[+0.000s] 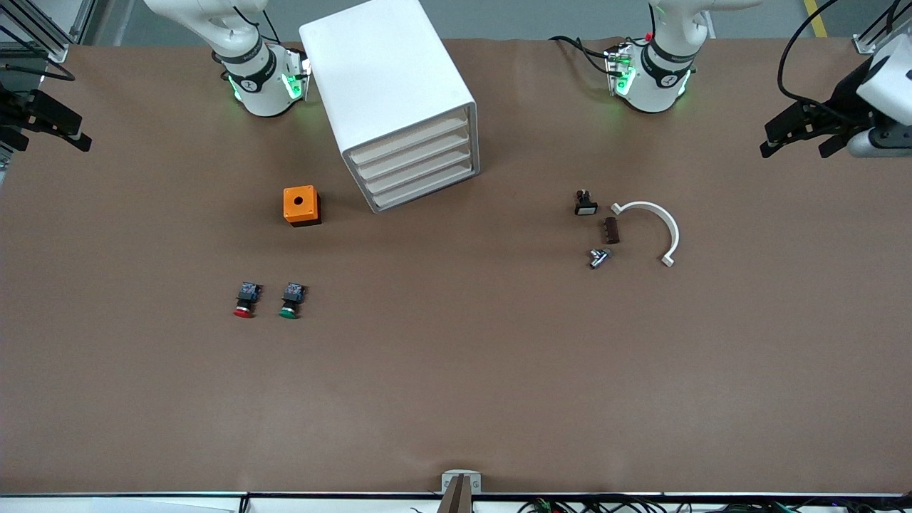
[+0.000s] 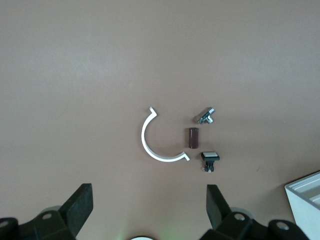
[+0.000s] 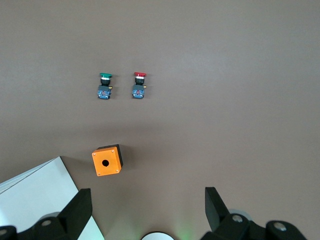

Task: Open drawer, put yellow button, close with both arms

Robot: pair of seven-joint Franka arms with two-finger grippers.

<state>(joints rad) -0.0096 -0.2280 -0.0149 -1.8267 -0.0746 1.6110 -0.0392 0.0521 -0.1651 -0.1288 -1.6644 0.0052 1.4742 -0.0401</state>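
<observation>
The drawers [image 1: 420,167] of the cabinet [image 1: 388,92] are all closed; we see no yellow button. Our left claw [image 2: 150,210] and right claw [image 3: 147,210] hang open above the worktop [image 1: 456,370].

The white cabinet [image 1: 388,92] stands by the right arm's base, all four cream-fronted drawers [image 1: 420,169] shut. No yellow button is visible.
</observation>
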